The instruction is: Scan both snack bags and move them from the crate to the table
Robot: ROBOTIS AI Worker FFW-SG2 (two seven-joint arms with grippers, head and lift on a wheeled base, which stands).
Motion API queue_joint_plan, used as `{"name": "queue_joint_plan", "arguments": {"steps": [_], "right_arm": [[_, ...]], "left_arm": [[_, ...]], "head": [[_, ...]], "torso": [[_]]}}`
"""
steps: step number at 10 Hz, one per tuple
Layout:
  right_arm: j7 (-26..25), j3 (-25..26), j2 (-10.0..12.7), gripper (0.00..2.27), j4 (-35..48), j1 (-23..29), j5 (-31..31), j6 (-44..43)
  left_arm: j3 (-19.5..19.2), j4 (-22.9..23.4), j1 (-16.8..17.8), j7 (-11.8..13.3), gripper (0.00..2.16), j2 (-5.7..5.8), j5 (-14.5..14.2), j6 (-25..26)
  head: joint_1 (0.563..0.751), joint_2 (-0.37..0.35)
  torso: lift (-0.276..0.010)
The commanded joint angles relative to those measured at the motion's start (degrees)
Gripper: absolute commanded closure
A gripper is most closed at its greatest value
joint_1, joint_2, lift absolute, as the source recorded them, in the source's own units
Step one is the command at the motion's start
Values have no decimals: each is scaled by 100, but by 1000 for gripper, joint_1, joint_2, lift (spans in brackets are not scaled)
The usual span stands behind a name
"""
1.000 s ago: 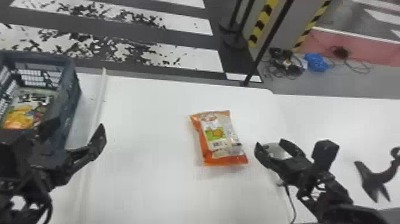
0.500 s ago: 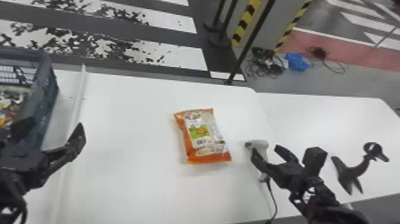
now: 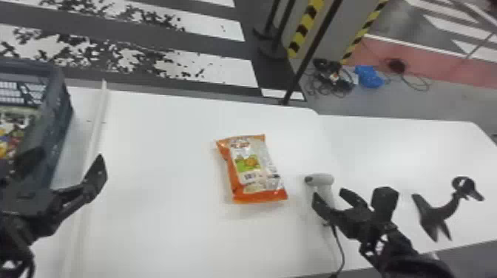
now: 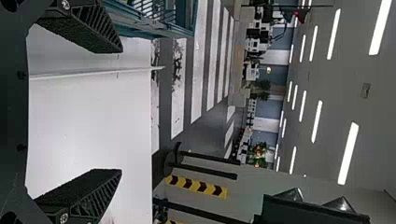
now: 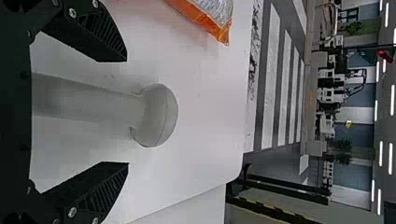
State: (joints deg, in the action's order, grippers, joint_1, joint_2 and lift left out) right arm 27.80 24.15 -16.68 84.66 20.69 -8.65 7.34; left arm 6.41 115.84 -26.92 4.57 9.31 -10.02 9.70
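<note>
White bench point(image 3: 162, 192), wide; dark crate point(image 3: 61, 122), far left; left tool point(image 3: 66, 166) spread, empty, near the crate; right tool point(image 3: 329, 196) spread, near right; orange snack bag point(image 3: 255, 166) flat mid-bench; other snack bag point(image 3: 11, 138) inside crate, partly cut off; white scanner point(image 3: 321, 180) right of orange bag, head clear of right tool's fingertips.

Beyond the white tabletop point(image 3: 159, 166), the dark floor point(image 3: 207, 40) bears broad white stripes point(image 3: 218, 68) with black speckles, and off to the right a red band point(image 3: 418, 57) crosses grey ground near tangled cables point(image 3: 332, 79) and a blue bundle point(image 3: 369, 77). Black poles point(image 3: 312, 55) rise beside yellow-and-black tape point(image 3: 305, 27). In the left wrist view, long bright lamps point(image 4: 348, 154) run in rows along a grey ceiling point(image 4: 345, 88), with green plants point(image 4: 258, 155) far back.
</note>
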Motion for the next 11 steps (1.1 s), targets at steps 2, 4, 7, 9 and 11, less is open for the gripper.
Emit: {"name": "queue_joint_plan", "arguments": {"steps": [2, 4, 7, 9, 11], "right_arm": [[15, -113, -64, 1021, -178, -196, 241, 106], [-55, -174, -73, 2135, -169, -249, 303, 352], [-82, -157, -2, 2260, 244, -109, 294, 387], [-91, -130, 209, 2260, 1176, 199, 294, 879], [-91, -253, 437, 2260, 2116, 559, 294, 1301]], "left_arm": [[-35, 0, -59, 0, 80, -8, 0, -77], [-44, -9, -68, 0, 80, -8, 0, -95], [-61, -18, -68, 0, 80, -17, 0, -95], [-79, -27, -68, 0, 80, -17, 0, -112], [-79, -27, -77, 0, 80, -34, 0, -112]], "head": [[695, -350], [695, -350], [695, -350], [695, -350], [695, -342]], "torso": [[-88], [-88], [-88], [-88], [-88]]}}
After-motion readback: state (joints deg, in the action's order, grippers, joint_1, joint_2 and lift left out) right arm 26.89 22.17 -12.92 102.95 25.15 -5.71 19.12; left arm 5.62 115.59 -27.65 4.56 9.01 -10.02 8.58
